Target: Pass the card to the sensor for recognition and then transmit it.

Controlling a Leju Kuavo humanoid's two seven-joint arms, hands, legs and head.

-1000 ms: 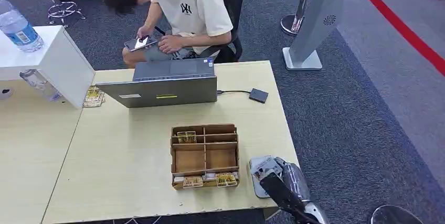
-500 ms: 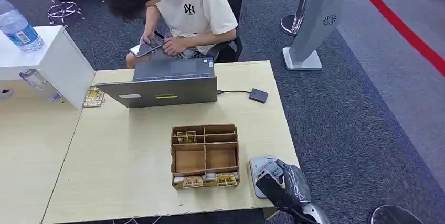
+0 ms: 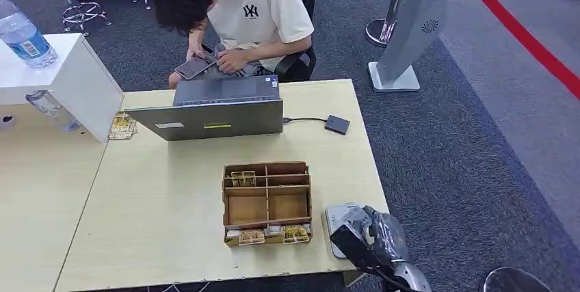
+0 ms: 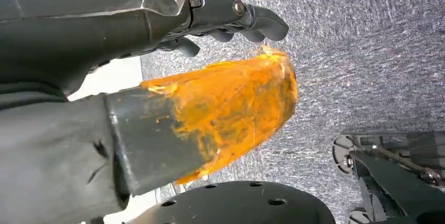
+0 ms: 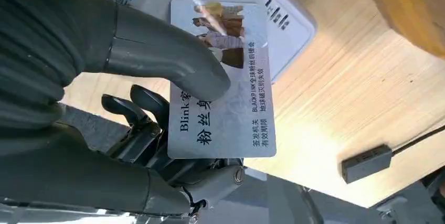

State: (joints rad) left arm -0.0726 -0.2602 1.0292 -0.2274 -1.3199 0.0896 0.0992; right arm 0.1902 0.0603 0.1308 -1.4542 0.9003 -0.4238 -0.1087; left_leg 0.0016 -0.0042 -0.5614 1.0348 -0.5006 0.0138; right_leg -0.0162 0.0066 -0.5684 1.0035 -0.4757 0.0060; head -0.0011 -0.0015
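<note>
table edge, card in right hand

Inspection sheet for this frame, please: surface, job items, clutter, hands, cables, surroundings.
Surface: light wooden table.
Job's things: card gripped by right hand, thumb on its printed face, above white sensor at the table's near right corner.
Clutter: partitioned wooden box holding small packets; laptop; water bottle on a white block.
Hands: left hand hangs over carpet, holding nothing, fingers extended.
Cables: black cable from laptop to small black box.
Surroundings: seated person with a phone; grey carpet.
</note>
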